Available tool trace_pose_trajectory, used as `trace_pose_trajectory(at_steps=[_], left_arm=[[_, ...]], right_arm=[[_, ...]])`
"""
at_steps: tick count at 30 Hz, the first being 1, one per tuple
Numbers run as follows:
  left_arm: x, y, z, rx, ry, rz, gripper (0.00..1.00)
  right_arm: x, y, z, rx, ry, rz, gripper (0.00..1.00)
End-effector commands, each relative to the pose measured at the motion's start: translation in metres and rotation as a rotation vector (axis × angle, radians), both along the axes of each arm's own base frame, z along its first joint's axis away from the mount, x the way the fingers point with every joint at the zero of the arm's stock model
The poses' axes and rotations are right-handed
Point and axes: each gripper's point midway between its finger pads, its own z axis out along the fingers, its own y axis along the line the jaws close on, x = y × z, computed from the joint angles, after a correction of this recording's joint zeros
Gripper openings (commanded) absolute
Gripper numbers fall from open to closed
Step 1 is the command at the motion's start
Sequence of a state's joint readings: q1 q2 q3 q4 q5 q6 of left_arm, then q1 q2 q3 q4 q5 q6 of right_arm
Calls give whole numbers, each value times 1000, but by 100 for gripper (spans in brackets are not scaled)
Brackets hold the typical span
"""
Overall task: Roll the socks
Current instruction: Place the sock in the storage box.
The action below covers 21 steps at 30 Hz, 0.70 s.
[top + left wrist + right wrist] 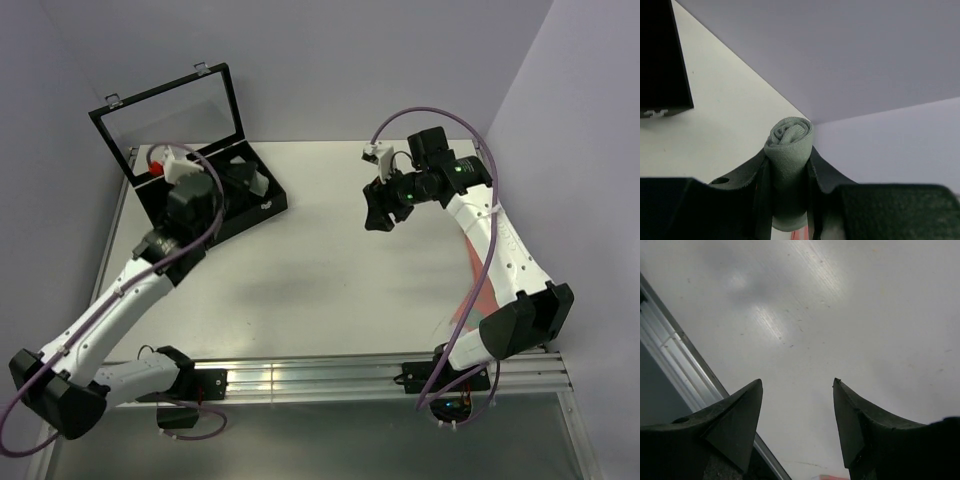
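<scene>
My left gripper (788,152) is shut on the short grey sock (790,135), which is rolled into a tight cylinder that sticks out past the fingertips. In the top view this gripper (226,186) hovers over the black case, and the sock is visible there. My right gripper (380,214) is open and empty above the table's far right part; its wrist view shows only bare table between the jaws (797,381). A strip of reddish fabric (480,298) lies by the right arm near the table's right edge; I cannot tell which sock it is.
An open black case (262,205) with a raised clear lid (170,118) stands at the back left and holds a red item (157,166). Its corner shows in the left wrist view (665,75). Walls close in behind and to the right. An aluminium rail (330,378) runs along the near edge.
</scene>
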<state>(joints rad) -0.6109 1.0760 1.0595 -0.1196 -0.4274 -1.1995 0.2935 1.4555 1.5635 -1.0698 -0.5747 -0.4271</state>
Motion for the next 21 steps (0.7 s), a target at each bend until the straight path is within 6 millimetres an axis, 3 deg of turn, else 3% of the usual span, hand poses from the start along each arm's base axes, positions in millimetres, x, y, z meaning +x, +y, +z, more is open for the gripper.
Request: trace_pose_trajectory(at_steps=[1, 2, 3, 4, 5, 6, 7, 8, 9, 11, 12, 13, 17, 21], left_arm=[[20, -1, -33, 179, 138, -169, 0], [32, 8, -34, 164, 152, -186, 0], [42, 12, -20, 170, 128, -194, 0], [62, 15, -38, 187, 185, -194, 0], [75, 33, -46, 203, 234, -165, 0], [85, 33, -31, 215, 208, -199, 0], [101, 34, -54, 222, 278, -220, 0], [110, 48, -62, 225, 319, -205, 0], [121, 42, -66, 220, 329, -260, 0], [132, 52, -79, 207, 390, -284, 0], [134, 55, -75, 230, 411, -304, 0], [143, 56, -93, 237, 451, -328, 0], [169, 68, -104, 274, 455, -353, 0], [190, 85, -131, 280, 491, -335, 0]], right_arm=[[12, -23, 22, -67, -130, -70, 66], [15, -27, 26, -71, -147, -86, 66], [15, -30, 30, -76, -162, -84, 66], [17, -34, 33, -79, -171, -97, 66], [23, -42, 39, -100, -195, -132, 66], [23, -46, 41, -106, -199, -139, 66], [23, -48, 43, -105, -203, -139, 67], [25, -51, 43, -115, -206, -156, 67], [26, -52, 44, -112, -212, -168, 67], [25, -49, 42, -98, -200, -162, 67], [26, -47, 40, -89, -186, -161, 67], [25, -45, 39, -83, -175, -153, 67], [34, -45, 37, -86, -182, -162, 66], [40, -43, 32, -82, -183, -161, 66]])
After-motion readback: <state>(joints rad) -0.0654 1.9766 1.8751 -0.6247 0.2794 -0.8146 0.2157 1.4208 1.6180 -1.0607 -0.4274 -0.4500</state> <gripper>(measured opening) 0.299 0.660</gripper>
